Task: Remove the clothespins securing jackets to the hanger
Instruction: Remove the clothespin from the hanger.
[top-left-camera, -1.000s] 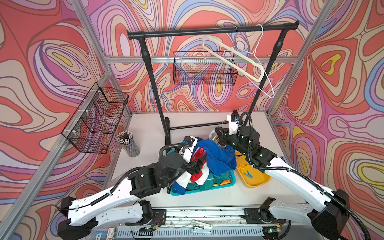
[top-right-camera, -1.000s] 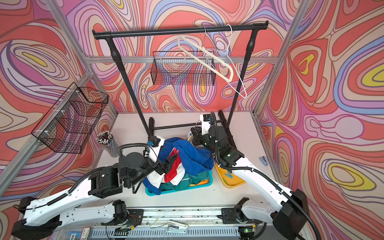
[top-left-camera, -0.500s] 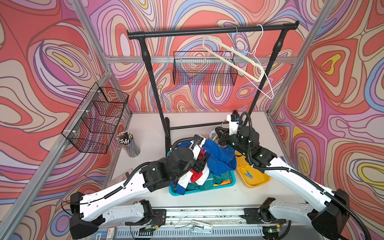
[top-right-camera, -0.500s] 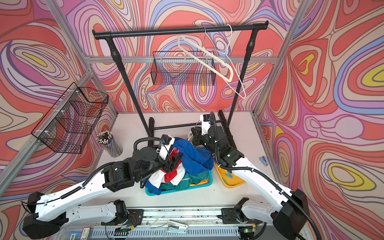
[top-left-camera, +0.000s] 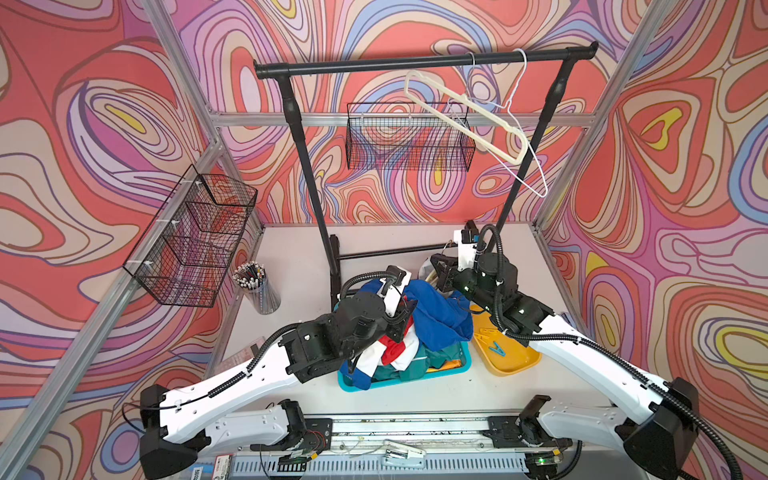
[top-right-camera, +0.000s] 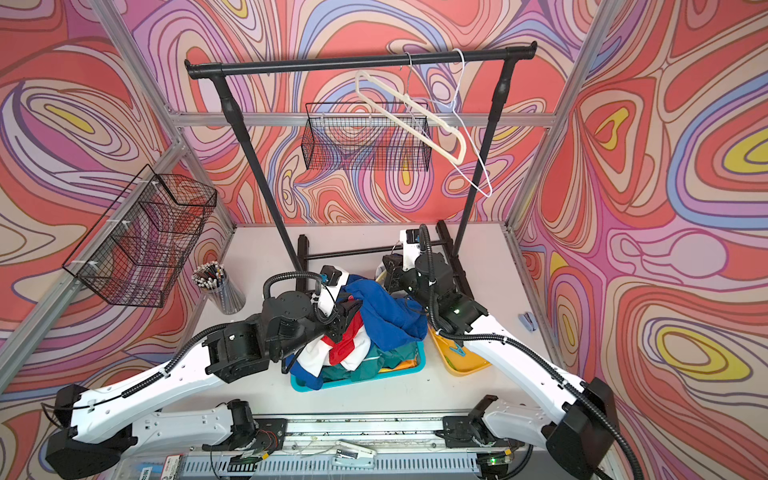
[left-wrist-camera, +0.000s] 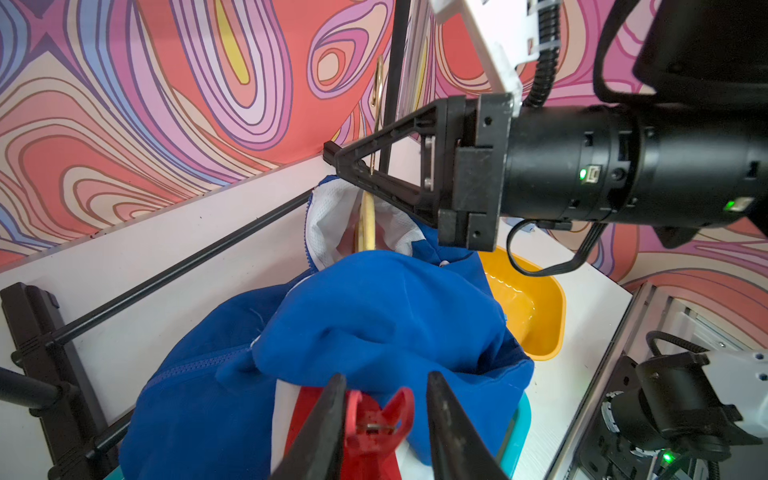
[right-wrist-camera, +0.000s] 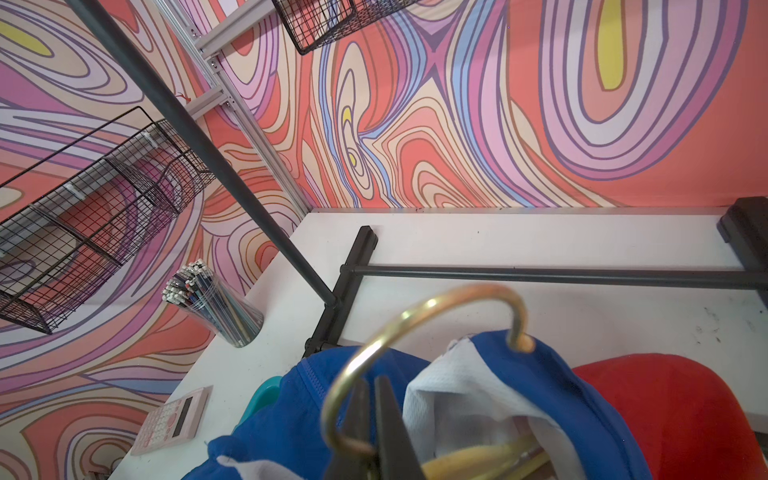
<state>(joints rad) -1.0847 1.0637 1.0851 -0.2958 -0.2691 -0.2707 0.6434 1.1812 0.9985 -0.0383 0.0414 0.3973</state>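
My left gripper (left-wrist-camera: 386, 379) narrowly straddles the red plastic clothespin (left-wrist-camera: 376, 417); my right gripper (right-wrist-camera: 372, 388) pinches the brass wire hanger hook (right-wrist-camera: 419, 309).

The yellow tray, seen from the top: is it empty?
No, a blue clothespin lies inside the yellow tray in a top view.

Robot lab cell: patterned walls (top-left-camera: 104, 124), aluminium framing (top-left-camera: 249, 118).
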